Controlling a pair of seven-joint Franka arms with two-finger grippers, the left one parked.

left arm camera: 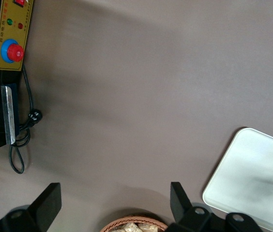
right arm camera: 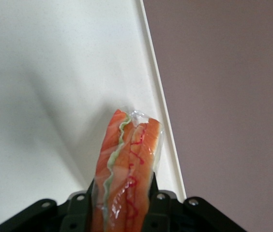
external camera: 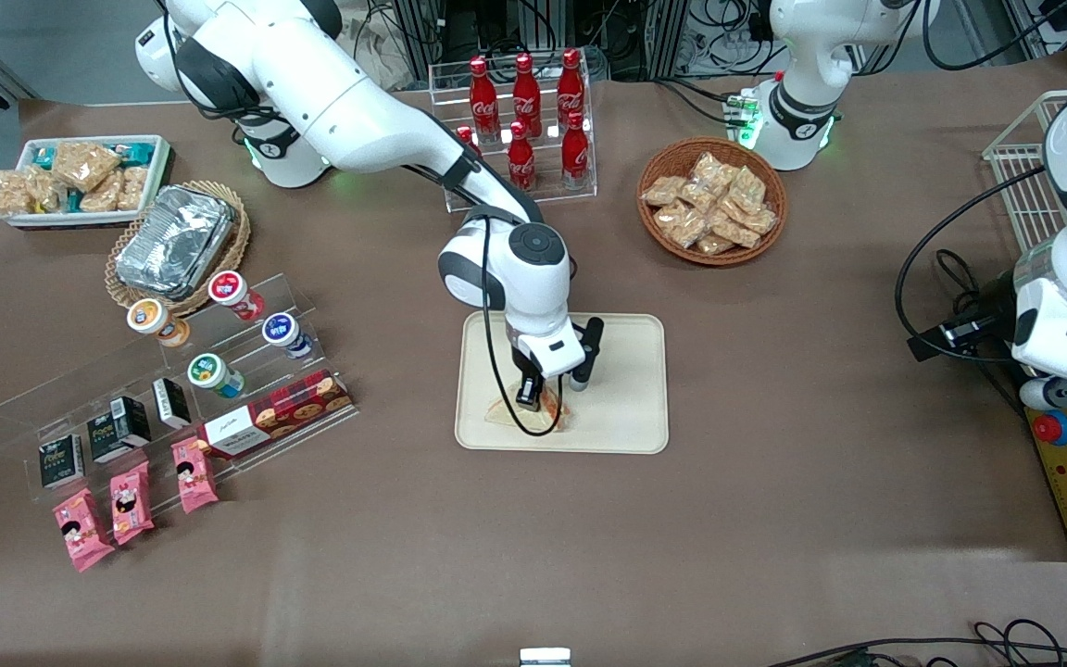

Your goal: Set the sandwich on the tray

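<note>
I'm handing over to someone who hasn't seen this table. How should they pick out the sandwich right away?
Find the cream tray in the middle of the brown table, nearer the front camera than the rack of red cola bottles. The working arm's hand is above it, shut on the sandwich near the tray's camera-side edge. It is the only clear-wrapped wedge with orange-red and green layers; the basket snacks are tan packets.

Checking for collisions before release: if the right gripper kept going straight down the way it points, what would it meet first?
Probably the tray: the gripper, shut on the sandwich, points down over it near the front rim. Sandwich-to-tray contact is unclear.
</note>
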